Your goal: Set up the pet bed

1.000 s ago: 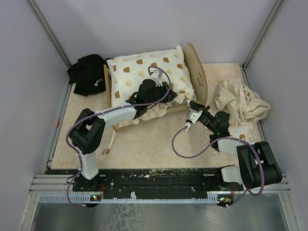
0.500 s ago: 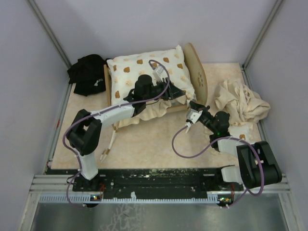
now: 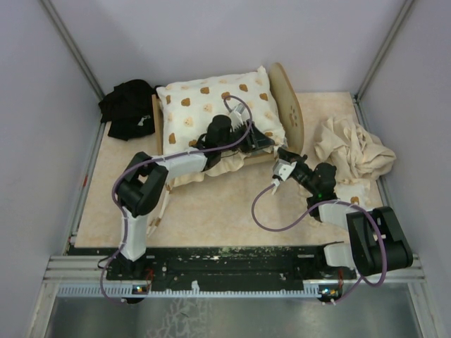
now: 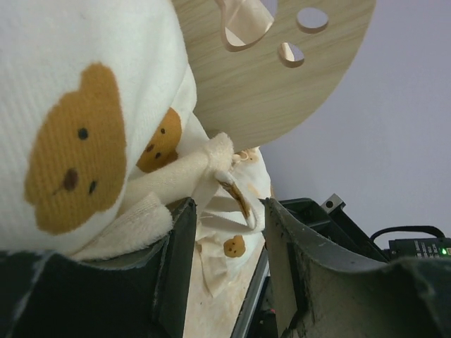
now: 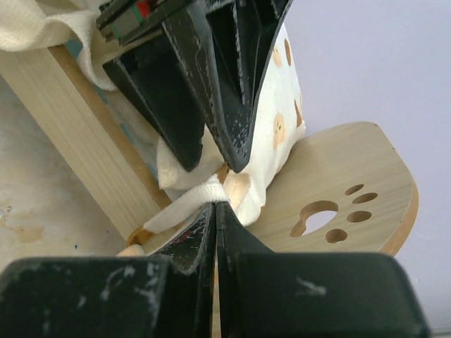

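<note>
Most of the build looks done from where you sit. The pet bed [image 3: 287, 105] stands at the far middle of the table [image 3: 211, 208], its paw-print headboard upright at the right end. The frilled cushion [image 3: 211, 105] lies on top, covering the mattress almost entirely.

Now the fiddly bit at the headboard corner. Your left gripper [image 4: 227, 222] is right there, fingers apart, with a cream tie strap [image 4: 176, 176] from the cushion hanging between them, not pinched. Your right gripper [image 5: 215, 208] has its fingers pressed together, tips at that same strap just beside the frame's side rail. I can't tell whether they have caught any fabric.

I'd say that corner tie is what's left. It looks loose, not fastened to anything I can make out.

Further out, the beige cloth [image 3: 352, 151] sits crumpled on the right, and a black cloth [image 3: 128, 109] lies at the far left, both off the bed.
</note>
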`<state>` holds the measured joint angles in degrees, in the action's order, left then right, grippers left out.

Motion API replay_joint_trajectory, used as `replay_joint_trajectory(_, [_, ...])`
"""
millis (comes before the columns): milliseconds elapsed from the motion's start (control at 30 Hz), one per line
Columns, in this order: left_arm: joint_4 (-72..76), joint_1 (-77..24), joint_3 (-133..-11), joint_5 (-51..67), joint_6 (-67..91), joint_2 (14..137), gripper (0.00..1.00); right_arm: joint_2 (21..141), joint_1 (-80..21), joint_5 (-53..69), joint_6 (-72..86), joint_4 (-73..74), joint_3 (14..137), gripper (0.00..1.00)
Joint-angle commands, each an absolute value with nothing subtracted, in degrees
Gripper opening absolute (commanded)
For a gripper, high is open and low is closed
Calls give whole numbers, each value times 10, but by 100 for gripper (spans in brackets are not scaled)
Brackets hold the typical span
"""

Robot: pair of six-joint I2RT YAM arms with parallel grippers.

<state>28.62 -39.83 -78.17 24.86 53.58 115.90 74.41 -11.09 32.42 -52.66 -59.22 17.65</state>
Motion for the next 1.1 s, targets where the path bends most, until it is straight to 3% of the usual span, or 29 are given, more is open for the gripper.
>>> replay_joint_trajectory(0, [327,-396,-812,248,586,1186,48,744,-114,338,-520,-626,191,0])
replay_joint_trajectory(1067, [298,-412,-847,234,569,1195,41,757,-113,331,-519,-641,185,0])
